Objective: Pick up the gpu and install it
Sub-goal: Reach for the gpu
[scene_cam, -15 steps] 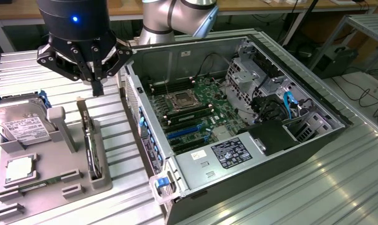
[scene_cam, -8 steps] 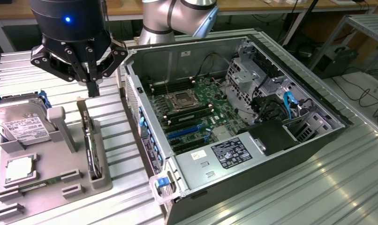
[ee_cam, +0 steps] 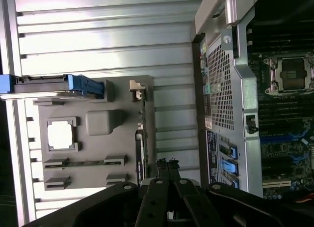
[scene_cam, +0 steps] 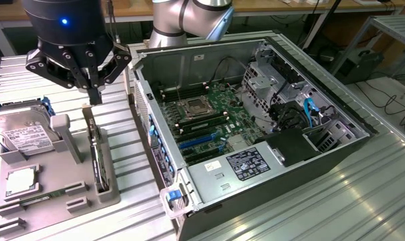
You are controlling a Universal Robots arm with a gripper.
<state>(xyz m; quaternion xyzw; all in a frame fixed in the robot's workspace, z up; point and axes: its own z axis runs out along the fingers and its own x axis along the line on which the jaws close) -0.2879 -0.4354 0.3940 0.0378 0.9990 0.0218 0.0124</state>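
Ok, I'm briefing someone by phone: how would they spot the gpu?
Start at the grey parts holder on the exterior view's left of the open computer case. The gpu stands on edge in the slot along the holder's case-side rim, below the gripper. It is a thin dark card, unlike the boxy silver hard drive with its white label.

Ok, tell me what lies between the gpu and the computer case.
Beside the gpu, the gray holder's wall, then bare ribbed table; both views show it.

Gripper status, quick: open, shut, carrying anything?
Black gripper: jaws shut, holding nothing, poised near the thin green-and-black gpu card standing on edge in the grey plastic holder.
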